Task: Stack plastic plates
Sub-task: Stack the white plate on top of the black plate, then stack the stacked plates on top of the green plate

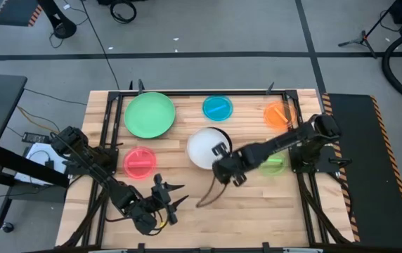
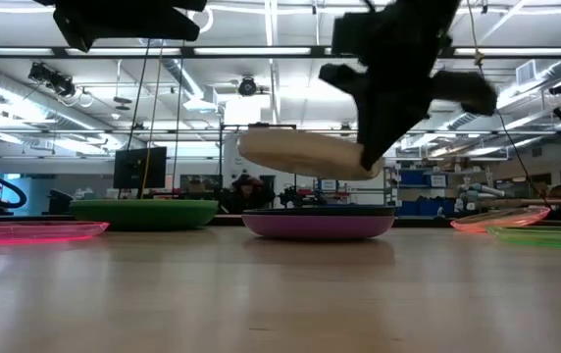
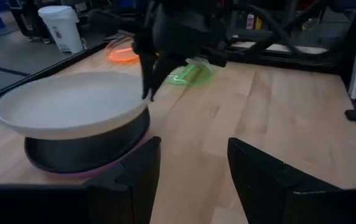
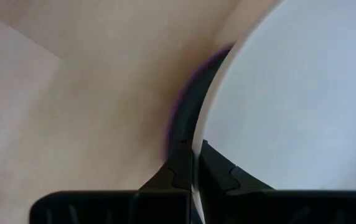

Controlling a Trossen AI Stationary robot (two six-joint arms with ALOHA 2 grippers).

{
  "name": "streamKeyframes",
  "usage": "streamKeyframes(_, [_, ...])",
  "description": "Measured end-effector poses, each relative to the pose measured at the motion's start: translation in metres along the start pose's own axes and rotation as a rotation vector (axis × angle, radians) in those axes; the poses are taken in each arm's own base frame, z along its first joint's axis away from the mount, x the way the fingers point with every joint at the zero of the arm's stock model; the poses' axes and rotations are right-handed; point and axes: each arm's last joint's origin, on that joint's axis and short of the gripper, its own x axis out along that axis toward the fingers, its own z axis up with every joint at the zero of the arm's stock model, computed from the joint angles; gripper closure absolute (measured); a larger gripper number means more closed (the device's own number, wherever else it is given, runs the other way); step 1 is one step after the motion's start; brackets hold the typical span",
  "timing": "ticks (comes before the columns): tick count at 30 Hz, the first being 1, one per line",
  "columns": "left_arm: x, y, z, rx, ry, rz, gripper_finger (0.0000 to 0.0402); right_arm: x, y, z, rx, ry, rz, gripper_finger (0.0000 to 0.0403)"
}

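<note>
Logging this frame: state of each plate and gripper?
white plate: held tilted above the black plate, not seated
black plate: nested on purple plate
purple plate: on table, bottom of stack
green plate: flat, loose
right gripper: shut on white plate's rim
left gripper: open, empty

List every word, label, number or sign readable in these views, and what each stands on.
None can be read.
The plastic plates and both grippers carry no visible print.
Signs and shelf items in the room behind the table are too small and blurred to read.
</note>
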Motion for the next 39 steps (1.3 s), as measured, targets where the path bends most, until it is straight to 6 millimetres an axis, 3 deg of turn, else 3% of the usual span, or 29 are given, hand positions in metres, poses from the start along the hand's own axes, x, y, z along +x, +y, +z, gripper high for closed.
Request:
streamKeyframes(6, [0.005, 0.003, 0.0, -0.003, 0.005, 0.021, 0.0208, 0.014, -0.018, -0.012, -0.005, 0.016, 0.053, 0.0387])
streamKeyframes(15, [0.018, 0.011, 0.003, -0.076, 0.005, 0.066, 0.0208, 0.042, -0.009, -0.013, -0.027, 0.146, 0.033, 0.0384])
streamKeyframes(24, [0.028, 0.016, 0.006, -0.102, 0.006, 0.091, 0.0207, 0.04, -0.003, -0.014, 0.044, 0.183, 0.052, 0.033])
streamKeyframes(30, [0.062, 0.032, 0.005, -0.135, 0.057, 0.129, 0.0207, 0.022, 0.005, -0.019, 0.107, 0.242, 0.047, 0.0293])
streamKeyframes(36, [0.109, 0.04, -0.014, 0.021, 0.136, 0.054, 0.0207, -0.027, 0.029, -0.02, 0.158, 0.209, 0.036, 0.03])
streamKeyframes(39, [0.127, 0.04, -0.009, 0.095, 0.152, 0.044, 0.0207, -0.051, 0.043, -0.021, 0.17, 0.116, 0.024, 0.0308])
